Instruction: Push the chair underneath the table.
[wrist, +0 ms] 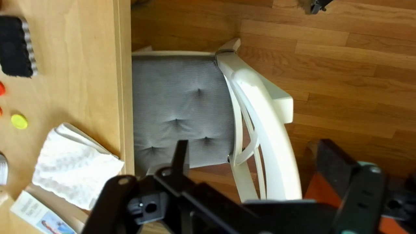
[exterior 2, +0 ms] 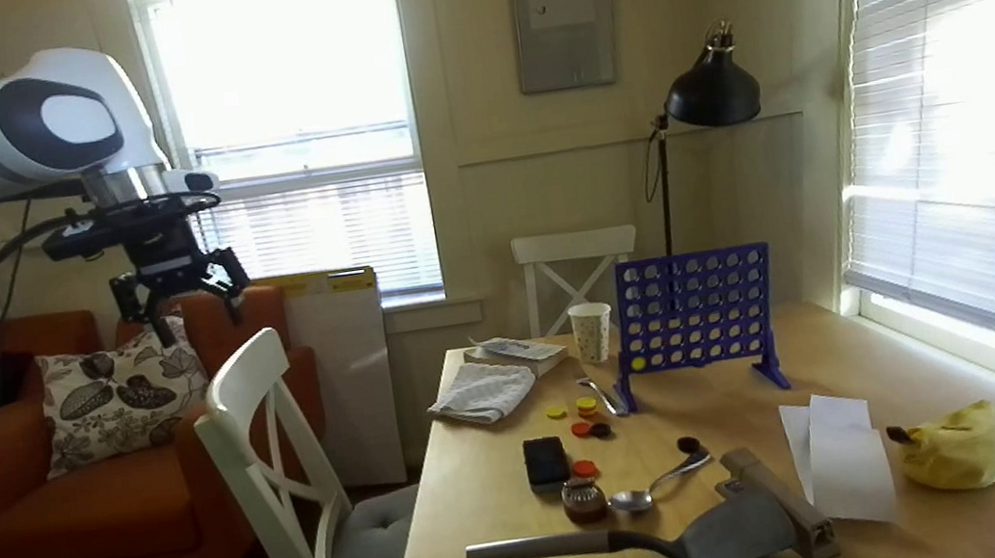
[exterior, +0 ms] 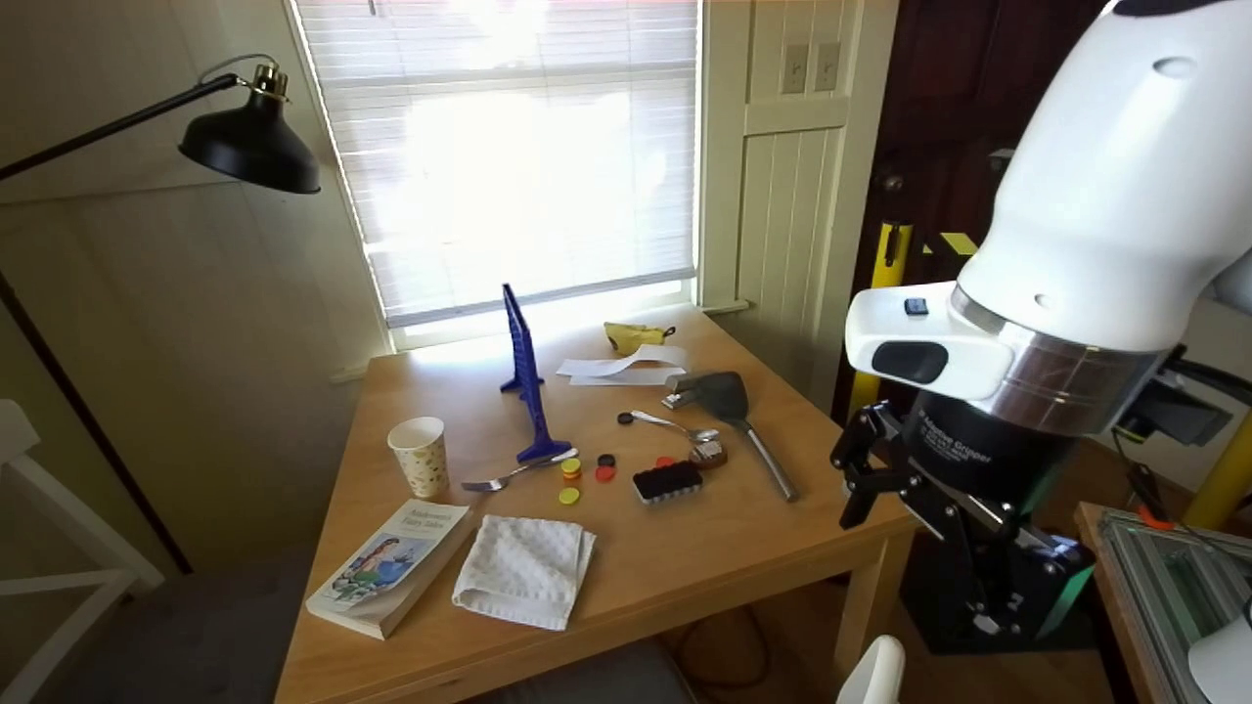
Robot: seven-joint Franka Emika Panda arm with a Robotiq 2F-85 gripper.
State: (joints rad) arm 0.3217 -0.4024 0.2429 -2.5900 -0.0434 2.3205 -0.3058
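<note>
The gripper (exterior 2: 202,328) hangs near the back of the chair (wrist: 274,136) and higher than its curved rail, fingers spread well apart, holding nothing; the seat, with its grey cushion (wrist: 182,113), runs partly beneath the edge of the surface (exterior: 646,548), while the white back stands outside, clear of that edge; on top, a folded cloth (exterior: 528,567) lies just beside a book (exterior: 391,567), near a paper cup (exterior: 421,460); a blue game grid (exterior: 529,386) stands upright nearby.

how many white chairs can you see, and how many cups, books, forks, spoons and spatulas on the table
White chairs: 2
Cups: 1
Books: 1
Forks: 1
Spoons: 1
Spatulas: 1
Total: 7
</note>
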